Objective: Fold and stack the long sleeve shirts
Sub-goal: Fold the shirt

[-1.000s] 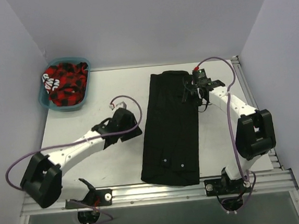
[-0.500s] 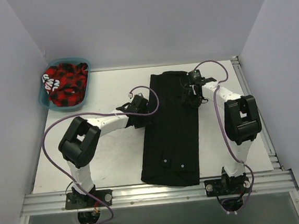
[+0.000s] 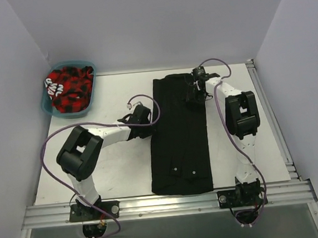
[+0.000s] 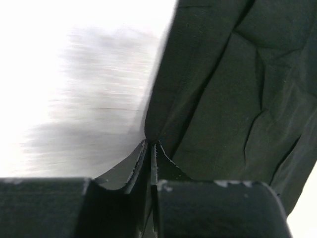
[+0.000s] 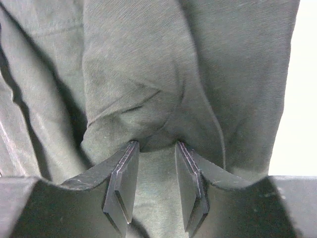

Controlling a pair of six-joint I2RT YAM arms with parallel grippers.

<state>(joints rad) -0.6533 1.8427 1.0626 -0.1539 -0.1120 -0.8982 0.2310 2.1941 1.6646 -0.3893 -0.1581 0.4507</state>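
Note:
A black long sleeve shirt (image 3: 178,150) lies folded into a long narrow strip down the middle of the table, with small pale buttons (image 3: 176,170) near its front end. My left gripper (image 3: 147,128) sits at the strip's left edge. In the left wrist view its jaws (image 4: 151,144) are pinched together on the edge of the black cloth (image 4: 223,99). My right gripper (image 3: 193,95) rests on the strip's far right part. In the right wrist view its pads are part open around a thick bunched fold of the shirt (image 5: 148,64).
A teal plastic basket (image 3: 47,106) stands at the far left corner and holds a red and black plaid garment (image 3: 70,90). Walls enclose the table on three sides. A metal rail (image 3: 166,203) runs along the near edge by the arm bases.
My left gripper swung right to the shirt's left edge and closed on it. My right gripper moved farther back and left on the shirt. The shirt's far end shifted left.

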